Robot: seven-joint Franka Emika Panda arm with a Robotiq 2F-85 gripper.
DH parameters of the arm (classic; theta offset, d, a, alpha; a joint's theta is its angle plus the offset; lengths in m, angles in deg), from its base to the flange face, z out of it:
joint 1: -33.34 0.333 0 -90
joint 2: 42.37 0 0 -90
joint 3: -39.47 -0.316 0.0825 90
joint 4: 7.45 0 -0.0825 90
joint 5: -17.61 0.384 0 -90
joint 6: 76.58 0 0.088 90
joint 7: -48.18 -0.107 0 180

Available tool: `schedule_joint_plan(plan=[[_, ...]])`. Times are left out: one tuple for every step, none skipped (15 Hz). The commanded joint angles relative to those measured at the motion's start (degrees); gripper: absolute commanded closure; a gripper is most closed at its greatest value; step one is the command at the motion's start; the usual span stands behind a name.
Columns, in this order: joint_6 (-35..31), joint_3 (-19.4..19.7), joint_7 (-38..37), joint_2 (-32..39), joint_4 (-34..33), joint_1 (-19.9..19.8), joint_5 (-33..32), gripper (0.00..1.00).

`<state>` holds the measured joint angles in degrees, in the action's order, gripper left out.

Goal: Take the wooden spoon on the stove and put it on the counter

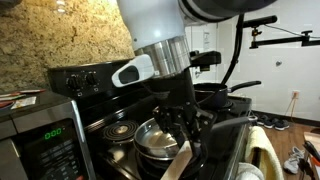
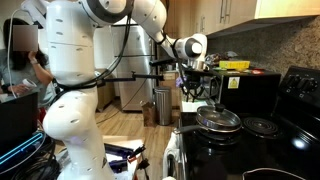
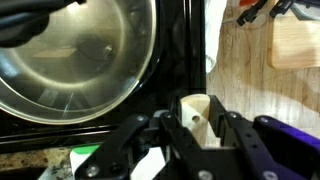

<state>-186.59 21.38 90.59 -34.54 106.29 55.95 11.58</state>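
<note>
The wooden spoon [image 3: 194, 112] is pale tan, and the end of its handle, with a small hole, sits between my gripper's [image 3: 196, 128] fingers, which are shut on it. In an exterior view the spoon [image 1: 178, 158] slants down from the gripper [image 1: 181, 124] beside a steel pan [image 1: 153, 140] on the black stove [image 1: 92, 78]. In the wrist view the pan [image 3: 80, 60] lies upper left, and the stove's edge [image 3: 182, 50] meets the wooden floor [image 3: 240, 75] just above the handle. In an exterior view the gripper [image 2: 197, 88] hangs above the stove's far end; the spoon is hard to make out there.
A silver microwave with green digits [image 1: 40, 135] stands next to the stove. A black pot with a long handle [image 1: 215, 96] sits on a back burner. A pale wooden board [image 3: 296, 45] and dark cables [image 3: 255, 10] lie beside the stove. A lidded pan [image 2: 218, 120] sits on the stove.
</note>
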Motion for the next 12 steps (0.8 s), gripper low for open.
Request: schedule_joint_plan(plan=[[2.8,-1.2,-1.4,3.1,-3.9,-0.2,-4.9,0.92],[2.8,-1.4,-1.4,3.9,-4.6,-0.1,-5.7,0.92],[2.3,-1.6,-1.4,4.8,-5.3,0.1,-6.3,0.92],[2.2,-1.9,-1.2,5.8,-6.1,0.2,-6.4,0.92],[2.7,-2.0,-1.3,6.6,-6.9,0.4,-6.8,0.92],[2.4,-2.3,-1.0,7.5,-7.5,0.4,-6.7,0.92],[1.9,-2.6,-0.9,8.2,-7.9,0.5,-6.3,0.92],[1.4,-2.8,-1.2,9.0,-8.3,0.6,-6.1,0.92],[0.1,-3.2,-1.5,9.9,-8.6,0.7,-5.2,0.92],[-0.7,-3.4,-1.6,10.6,-9.0,0.8,-5.1,0.92],[-1.2,-3.5,-2.0,11.4,-9.5,1.1,-4.9,0.92],[-2.2,-3.8,-2.1,12.2,-9.7,1.2,-4.7,0.92]])
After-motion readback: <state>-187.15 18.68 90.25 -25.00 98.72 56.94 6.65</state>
